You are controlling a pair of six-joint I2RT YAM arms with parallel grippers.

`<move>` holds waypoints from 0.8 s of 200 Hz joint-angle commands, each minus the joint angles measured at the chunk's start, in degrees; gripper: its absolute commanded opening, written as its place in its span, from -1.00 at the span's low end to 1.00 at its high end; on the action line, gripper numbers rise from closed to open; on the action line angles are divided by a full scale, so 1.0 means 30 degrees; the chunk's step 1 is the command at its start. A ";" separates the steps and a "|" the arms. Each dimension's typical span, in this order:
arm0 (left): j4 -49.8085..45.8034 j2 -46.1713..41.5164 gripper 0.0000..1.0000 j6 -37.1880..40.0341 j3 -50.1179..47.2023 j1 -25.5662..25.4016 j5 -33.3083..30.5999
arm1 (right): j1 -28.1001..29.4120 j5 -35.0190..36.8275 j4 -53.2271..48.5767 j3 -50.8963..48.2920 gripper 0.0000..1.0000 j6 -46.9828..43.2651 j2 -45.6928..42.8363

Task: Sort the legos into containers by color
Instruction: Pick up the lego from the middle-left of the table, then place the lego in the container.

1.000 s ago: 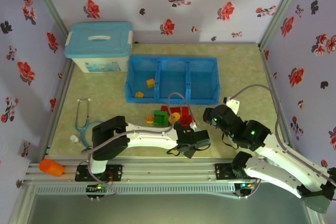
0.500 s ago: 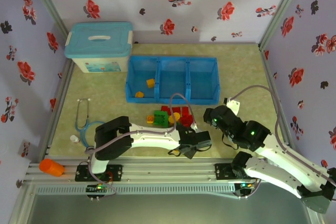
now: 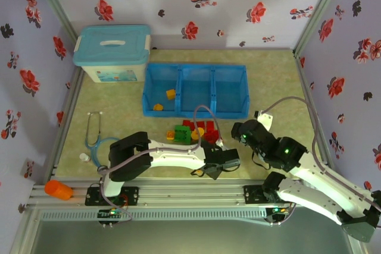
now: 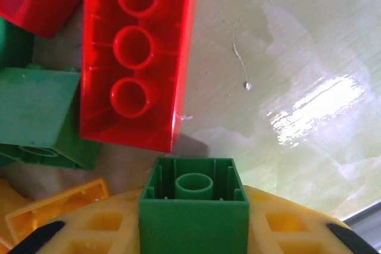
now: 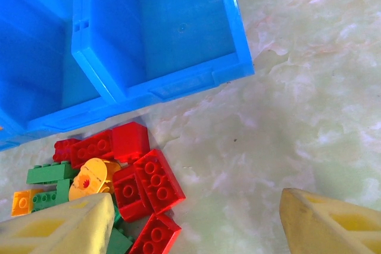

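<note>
Grasp step: left hand (image 4: 193, 239) pinched shut on small green brick (image 4: 193, 197), at near edge of lego pile (image 3: 193, 132) on bench (image 3: 268, 81). Next move, likely: lift straight up, clear of red brick (image 4: 140, 57) just beside, carry over tray front wall (image 3: 196, 113). Right hand (image 5: 196, 221) gapes wide, holds nothing; open bench beneath it.

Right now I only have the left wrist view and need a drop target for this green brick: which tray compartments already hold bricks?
Observer: The left compartment of the blue tray holds two orange-yellow bricks.
Operator: Is the right gripper in my way?
Observer: The right gripper hangs open just right of the brick pile.
Operator: And the middle compartment?
Observer: The middle compartment holds no brick; your green brick could go there.
</note>
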 commanded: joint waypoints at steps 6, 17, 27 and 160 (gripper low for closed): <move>-0.0368 -0.1689 -0.40 0.0731 0.0065 0.0534 -0.0708 | -0.0105 0.0897 -0.0448 0.0035 0.46 0.0472 -0.0667; -0.0340 -0.2145 -0.40 0.0868 -0.0015 0.0721 -0.0797 | -0.0087 0.0956 -0.0599 0.0020 0.46 0.0549 -0.0864; -0.0311 -0.2602 -0.40 0.0996 -0.0108 0.0885 -0.0906 | -0.0087 0.1015 -0.0756 -0.0021 0.46 0.0591 -0.1062; -0.0077 -0.9738 -0.41 0.3880 -0.2899 0.9894 -0.0418 | -0.0099 0.0664 -0.1046 -0.0317 0.46 0.0564 -0.1387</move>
